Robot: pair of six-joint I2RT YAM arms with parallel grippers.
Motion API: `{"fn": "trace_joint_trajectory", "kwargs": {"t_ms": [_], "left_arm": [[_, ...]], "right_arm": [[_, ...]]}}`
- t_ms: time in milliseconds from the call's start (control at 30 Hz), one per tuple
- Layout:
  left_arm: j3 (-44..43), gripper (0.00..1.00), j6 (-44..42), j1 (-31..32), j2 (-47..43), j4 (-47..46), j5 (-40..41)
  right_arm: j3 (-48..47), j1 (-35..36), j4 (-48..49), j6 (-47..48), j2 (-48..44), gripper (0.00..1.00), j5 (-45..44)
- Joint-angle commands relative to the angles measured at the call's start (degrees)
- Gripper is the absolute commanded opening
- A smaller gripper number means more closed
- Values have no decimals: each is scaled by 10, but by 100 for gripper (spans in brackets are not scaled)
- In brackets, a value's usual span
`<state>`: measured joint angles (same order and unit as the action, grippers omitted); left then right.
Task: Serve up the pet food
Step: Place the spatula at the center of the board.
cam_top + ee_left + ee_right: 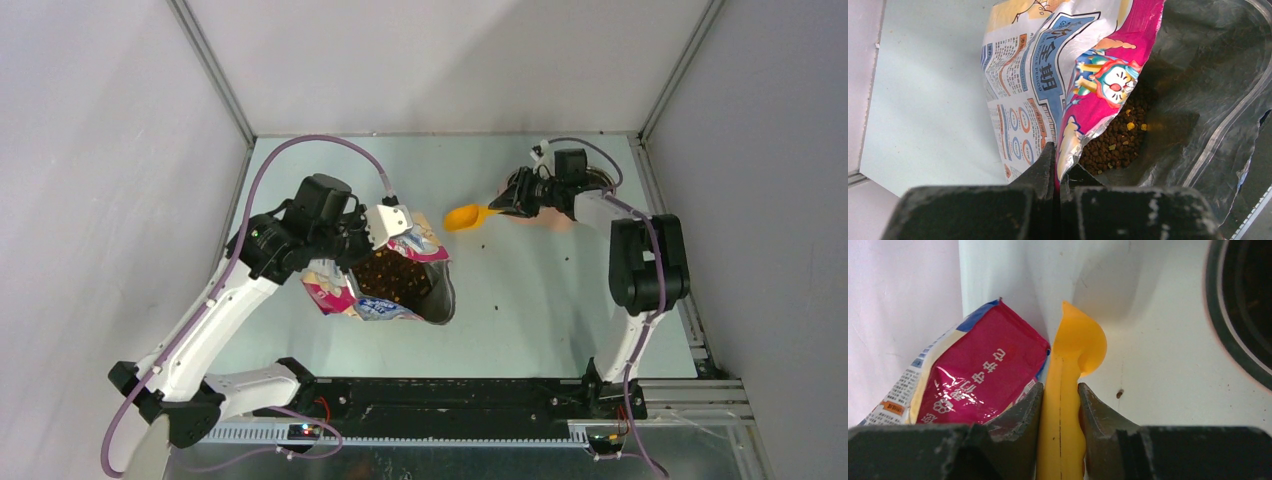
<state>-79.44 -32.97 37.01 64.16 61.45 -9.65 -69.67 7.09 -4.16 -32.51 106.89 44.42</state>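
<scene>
Pale table [560,300]: pet food [1113,145] just beyond left end effector [1055,165] tight on bag [1033,75]; right end effector [1060,395] tight on scoop [1075,340].

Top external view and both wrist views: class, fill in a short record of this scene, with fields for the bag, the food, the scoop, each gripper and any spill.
bag: pink-and-blue printed, mouth open
pet food: brown kibble inside the bag
scoop: yellow, outside the bag, near its mouth
left gripper: shut on the bag's edge
right gripper: shut on the scoop's handle
spill: a few pellets on the table
</scene>
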Motion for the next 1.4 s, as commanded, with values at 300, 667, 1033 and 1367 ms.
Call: {"fn": "trace_joint_trajectory", "kwargs": {"t_ms": [300,667,1033,1367], "left_arm": [[-28,0,1,5,-13,-25,-30],[-24,0,1,5,-13,-24,-32],[-23,0,1,5,-16,-25,-38],[-33,0,2,7,-14,-21,-47]], "right_arm": [[14,-24,76,-54,66,31,43],[47,-63,59,-42,29,58,42],[59,-88,-66,35,-54,71,-65],[59,-110,-146,81,-123,75,-111]]}}
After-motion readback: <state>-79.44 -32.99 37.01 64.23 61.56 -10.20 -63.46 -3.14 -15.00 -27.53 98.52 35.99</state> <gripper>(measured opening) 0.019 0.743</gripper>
